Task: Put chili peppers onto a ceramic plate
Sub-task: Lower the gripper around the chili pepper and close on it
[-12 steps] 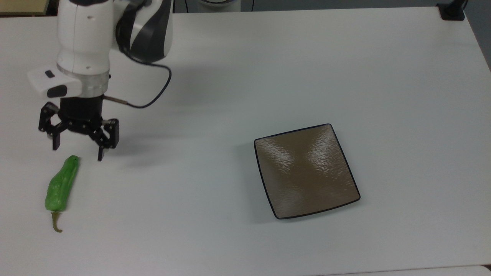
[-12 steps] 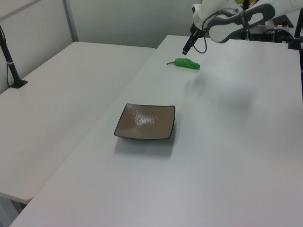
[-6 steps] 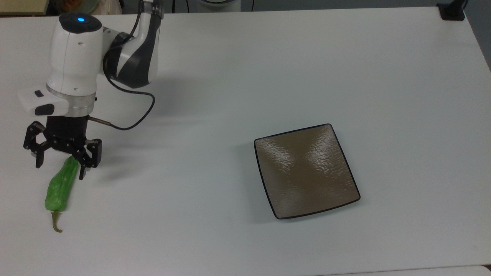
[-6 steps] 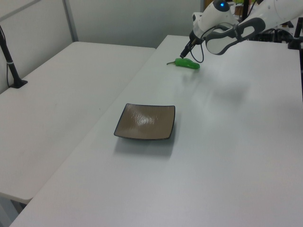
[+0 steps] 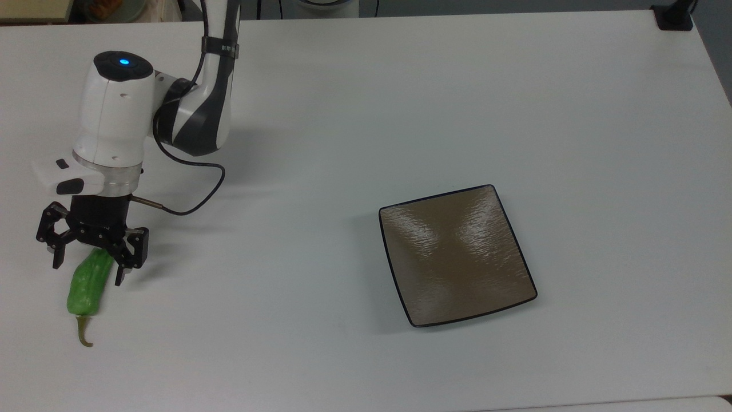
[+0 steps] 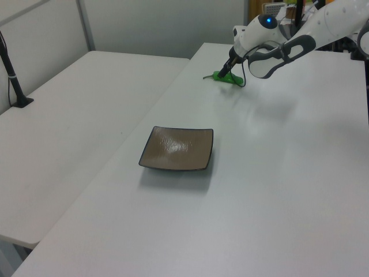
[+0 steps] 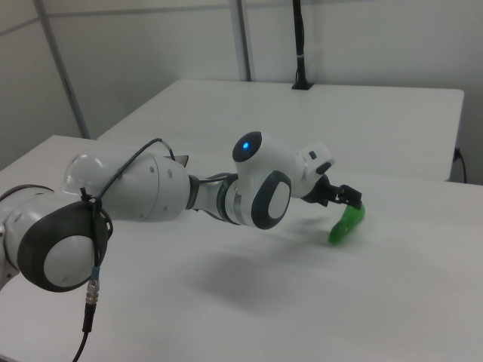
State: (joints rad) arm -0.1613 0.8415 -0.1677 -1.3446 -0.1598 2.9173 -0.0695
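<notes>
**Entry: jaws lowered astride the pepper, pick-up not yet made**

Moved since the earlier frames: the gripper [image 5: 87,269] travelled from beside the pepper's blunt tip to a position over its upper half and came lower; pepper and plate kept their places.

1. Chili pepper [image 5: 86,286]. Lay flat on the white table [image 5: 354,114] at the top view's far left, stem end toward the near edge. Bright green, wrinkled and elongated, with a thin curved olive stem [image 5: 83,333]. Judged light, slightly yielding and smooth-skinned, so liable to slip or bruise under a hard squeeze. Best taken across the thick mid-body, not by the stem.

2. Gripper. Jaws stood wide open, one finger on either side of the pepper's upper part, holding nothing. The fingertips were clear of the table. In the right view the gripper [image 7: 349,197] sat at the pepper's upper end [image 7: 346,224].

3. Ceramic plate [image 5: 457,254]. Square, glossy brown, rippled surface, thin dark rim, corners slightly upturned. Stood bare, well apart from the pepper, toward the top view's right. In the left view the plate [image 6: 176,148] lay nearer the camera than the pepper [image 6: 226,78].
</notes>
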